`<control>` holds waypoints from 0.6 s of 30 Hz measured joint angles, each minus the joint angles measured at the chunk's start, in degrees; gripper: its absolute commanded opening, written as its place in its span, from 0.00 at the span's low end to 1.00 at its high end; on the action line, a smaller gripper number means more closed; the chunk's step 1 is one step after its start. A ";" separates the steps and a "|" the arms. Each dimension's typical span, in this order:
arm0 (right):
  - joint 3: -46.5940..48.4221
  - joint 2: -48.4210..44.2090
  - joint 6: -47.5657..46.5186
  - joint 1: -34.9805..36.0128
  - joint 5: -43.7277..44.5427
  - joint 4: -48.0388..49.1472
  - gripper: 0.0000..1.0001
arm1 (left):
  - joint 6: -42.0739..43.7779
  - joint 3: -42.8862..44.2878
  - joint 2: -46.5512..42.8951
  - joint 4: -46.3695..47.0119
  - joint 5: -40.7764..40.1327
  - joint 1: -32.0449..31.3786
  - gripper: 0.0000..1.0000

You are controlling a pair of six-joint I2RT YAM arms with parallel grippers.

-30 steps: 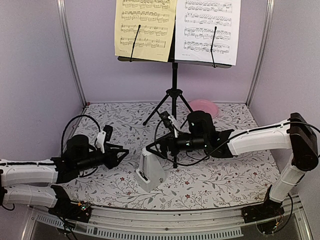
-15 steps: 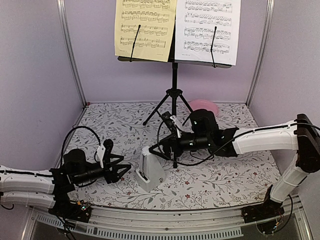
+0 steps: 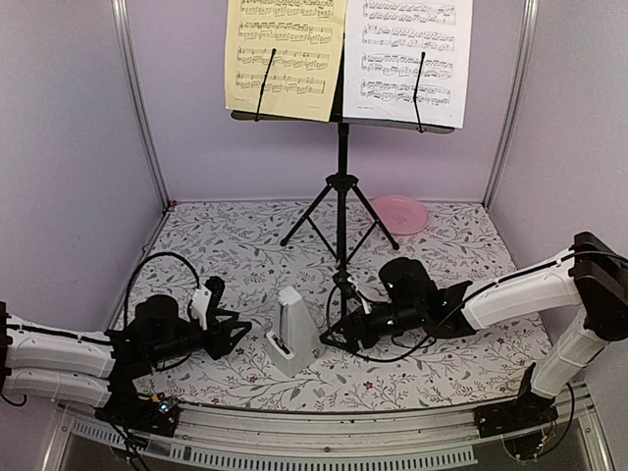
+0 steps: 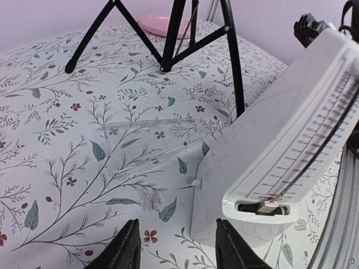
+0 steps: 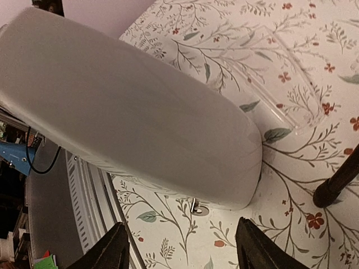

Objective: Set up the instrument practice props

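The black music stand (image 3: 341, 186) stands at the back on tripod legs, with a yellowish page (image 3: 285, 54) and a white page (image 3: 414, 54) on its desk. The pale-grey pyramid metronome (image 3: 291, 332) stands upright near the table's front. My left gripper (image 3: 242, 332) lies low just left of it, open and empty. In the left wrist view the metronome (image 4: 291, 140) is ahead to the right of the left gripper (image 4: 178, 250). My right gripper (image 3: 330, 339) lies just right of the metronome, open, touching nothing. The right wrist view shows the metronome's blank side (image 5: 123, 112) just beyond the right gripper (image 5: 185, 253).
A pink round plate (image 3: 399, 212) sits at the back right, behind the tripod. One tripod foot (image 5: 335, 184) rests close to the right gripper. A clear plastic piece (image 4: 151, 140) lies flat on the floral cloth beside the metronome. The table's metal front rail (image 3: 324, 442) runs just in front of both arms.
The right gripper has drawn back from the metronome's top, dropped low to its right and narrowed its jaws. The left gripper has sunk lower towards the front. The metronome stays put.
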 measured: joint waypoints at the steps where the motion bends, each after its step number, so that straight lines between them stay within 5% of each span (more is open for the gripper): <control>1: -0.37 1.07 0.46 0.26 0.11 0.31 0.60 | -0.17 0.00 1.09 -0.07 0.00 0.39 0.45; 6: -0.24 6.47 3.28 1.49 0.66 3.13 0.49 | -1.07 1.20 7.96 -0.42 0.24 1.40 0.41; 18: 6.64 13.03 4.72 0.57 3.17 4.90 0.47 | -2.23 2.71 17.25 3.52 1.38 1.68 0.33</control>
